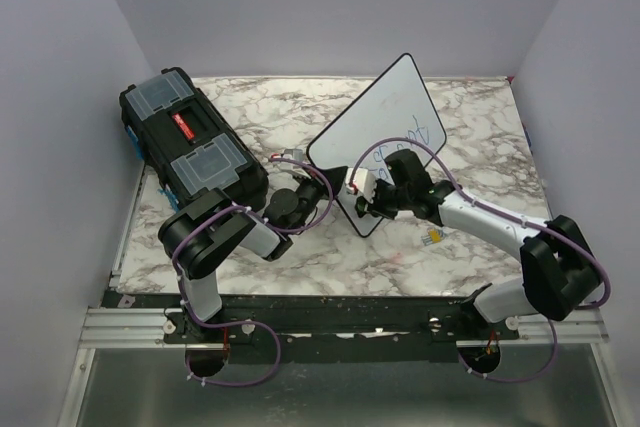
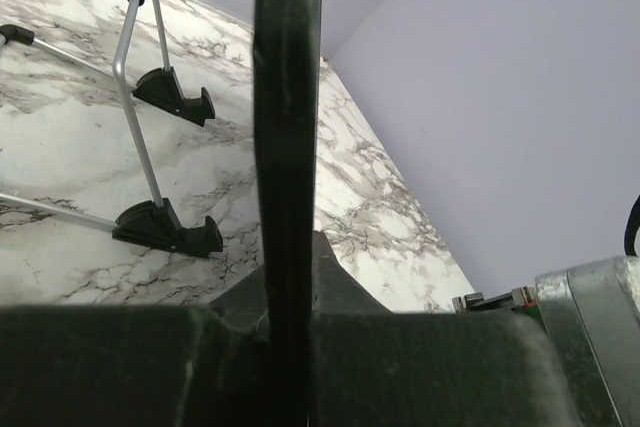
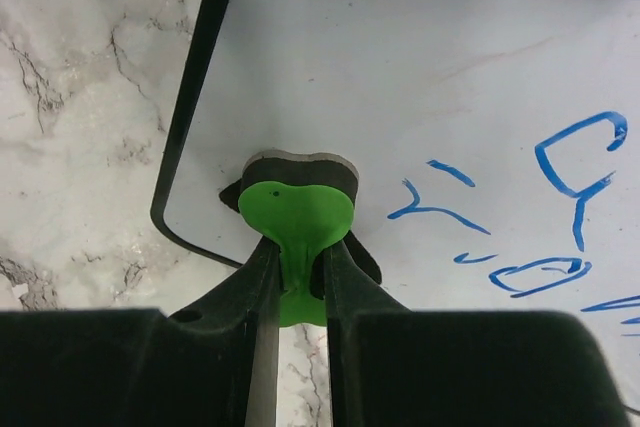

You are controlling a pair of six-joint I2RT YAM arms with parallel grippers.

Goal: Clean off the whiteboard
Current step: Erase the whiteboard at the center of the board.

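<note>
The whiteboard (image 1: 385, 112) is a white board with a thin black frame, held tilted up off the marble table. Blue handwriting (image 1: 415, 137) covers its right part and also shows in the right wrist view (image 3: 565, 162). My left gripper (image 1: 308, 175) is shut on the board's black frame edge (image 2: 288, 127) at its lower left; the jaws (image 2: 290, 297) clamp it from both sides. My right gripper (image 1: 362, 195) is shut on a green eraser (image 3: 295, 209) whose dark pad presses on the board (image 3: 400, 67) near its bottom corner, left of the writing.
A black toolbox (image 1: 190, 142) with clear lid compartments lies at the back left. A wire stand with black feet (image 2: 165, 225) sits on the table behind the board. A small yellowish object (image 1: 432, 237) lies right of the board. Walls enclose three sides.
</note>
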